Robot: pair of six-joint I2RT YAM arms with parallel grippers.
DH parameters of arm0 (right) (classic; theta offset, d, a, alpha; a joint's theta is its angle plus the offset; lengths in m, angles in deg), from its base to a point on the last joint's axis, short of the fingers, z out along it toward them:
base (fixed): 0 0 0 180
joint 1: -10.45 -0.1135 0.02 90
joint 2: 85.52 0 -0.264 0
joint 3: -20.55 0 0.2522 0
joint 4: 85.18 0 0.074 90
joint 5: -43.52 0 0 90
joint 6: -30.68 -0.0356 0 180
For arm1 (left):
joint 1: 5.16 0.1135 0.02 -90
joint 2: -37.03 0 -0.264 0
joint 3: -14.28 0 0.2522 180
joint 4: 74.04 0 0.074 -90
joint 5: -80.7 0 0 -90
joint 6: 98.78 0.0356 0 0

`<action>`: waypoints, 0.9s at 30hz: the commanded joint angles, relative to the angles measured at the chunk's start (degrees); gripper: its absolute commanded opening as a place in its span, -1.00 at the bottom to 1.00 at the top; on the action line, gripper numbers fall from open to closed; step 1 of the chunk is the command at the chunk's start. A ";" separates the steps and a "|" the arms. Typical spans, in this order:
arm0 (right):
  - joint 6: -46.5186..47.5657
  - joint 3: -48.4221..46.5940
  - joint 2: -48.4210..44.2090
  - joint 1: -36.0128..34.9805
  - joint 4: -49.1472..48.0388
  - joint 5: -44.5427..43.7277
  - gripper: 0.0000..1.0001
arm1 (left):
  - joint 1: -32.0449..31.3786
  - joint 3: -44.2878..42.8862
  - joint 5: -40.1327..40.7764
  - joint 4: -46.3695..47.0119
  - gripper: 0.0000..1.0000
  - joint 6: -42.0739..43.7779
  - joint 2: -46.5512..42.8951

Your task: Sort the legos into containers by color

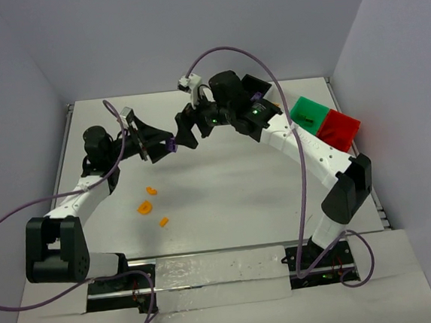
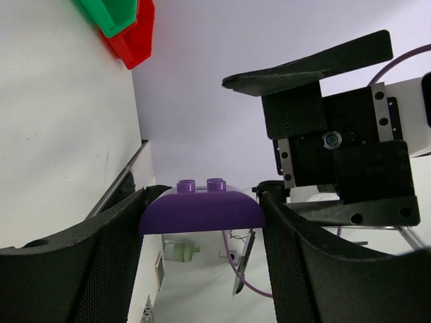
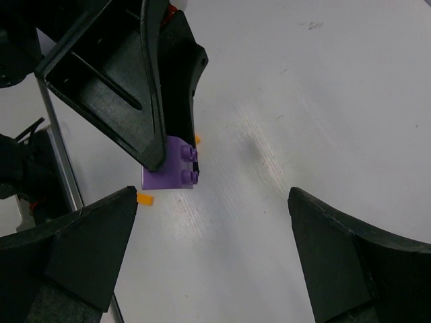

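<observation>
Your left tool (image 2: pixel 205 200) is clamped on a purple brick (image 3: pixel 172 171) at both ends, clear of the bench (image 1: pixel 226 191). Your right tool (image 3: pixel 212 202) stands wide apart and empty, near it. Expect a light, rigid, slick piece; grip its flat sides, not the studs.

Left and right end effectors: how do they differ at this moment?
The left end effector is shut on a purple brick; the right end effector is open and holds nothing. The left's jaws press the brick's two ends; the right's stand wide apart. Shared: both are black and point toward each other over the table.
</observation>
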 commanded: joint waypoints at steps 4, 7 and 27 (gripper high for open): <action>0.28 -3.44 1.30 -2.81 1.50 1.67 1.00 | 0.96 0.55 0.47 6.52 -0.55 -4.15 -1.64; 0.76 -3.32 1.91 -3.97 1.59 0.97 0.96 | 0.96 0.89 0.67 7.30 -0.57 -4.80 -1.39; 0.07 -3.99 3.70 -4.86 -2.72 -6.00 -1.00 | 1.00 -2.63 0.31 -2.31 0.25 4.77 -1.97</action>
